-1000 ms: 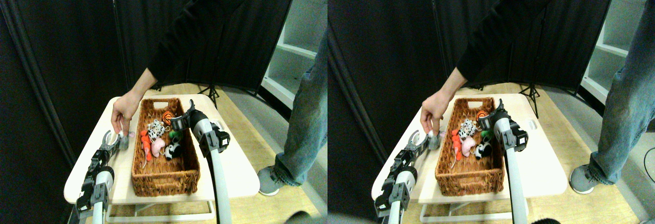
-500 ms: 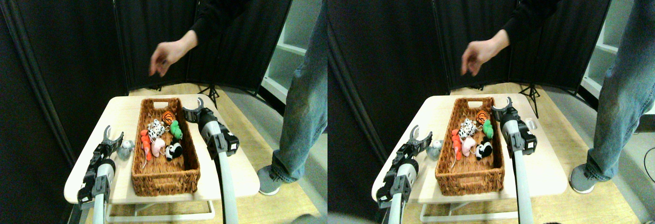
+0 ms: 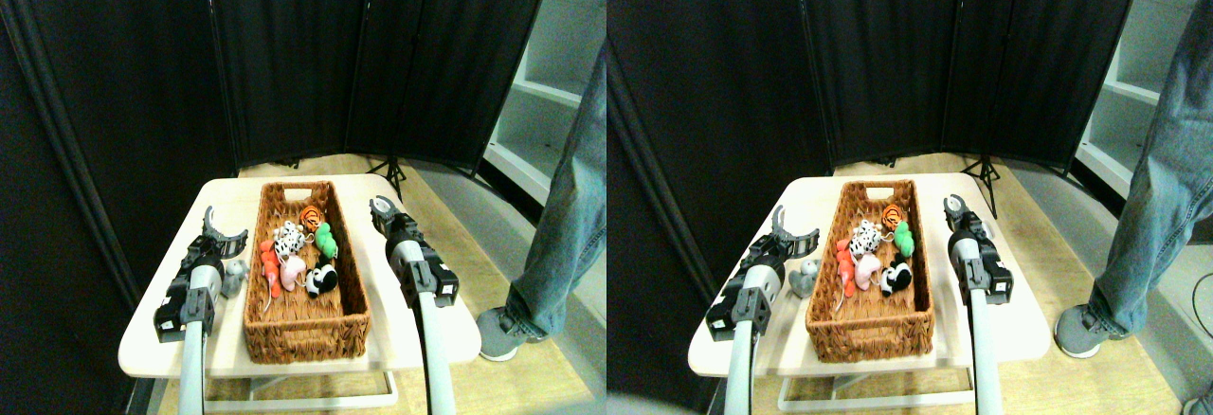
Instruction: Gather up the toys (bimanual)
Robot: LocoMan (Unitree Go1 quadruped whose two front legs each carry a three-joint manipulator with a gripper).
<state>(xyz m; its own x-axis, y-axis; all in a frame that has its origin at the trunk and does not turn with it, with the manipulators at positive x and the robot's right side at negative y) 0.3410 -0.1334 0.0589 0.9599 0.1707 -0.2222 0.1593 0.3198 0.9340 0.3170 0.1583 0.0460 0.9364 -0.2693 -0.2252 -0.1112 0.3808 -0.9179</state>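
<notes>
On pale table (image 3: 227, 197), wicker basket (image 3: 305, 325), dark curtain bkgd (image 3: 284, 55)

My left gripper (image 3: 226, 225) hangs over the bare table strip (image 3: 220, 197) left of the basket (image 3: 305, 325), grey toy (image 3: 235, 274) just below it. Basket wall blocks a straight sideways move. Right gripper (image 3: 382, 208) has open tabletop beside the right wall.
</notes>
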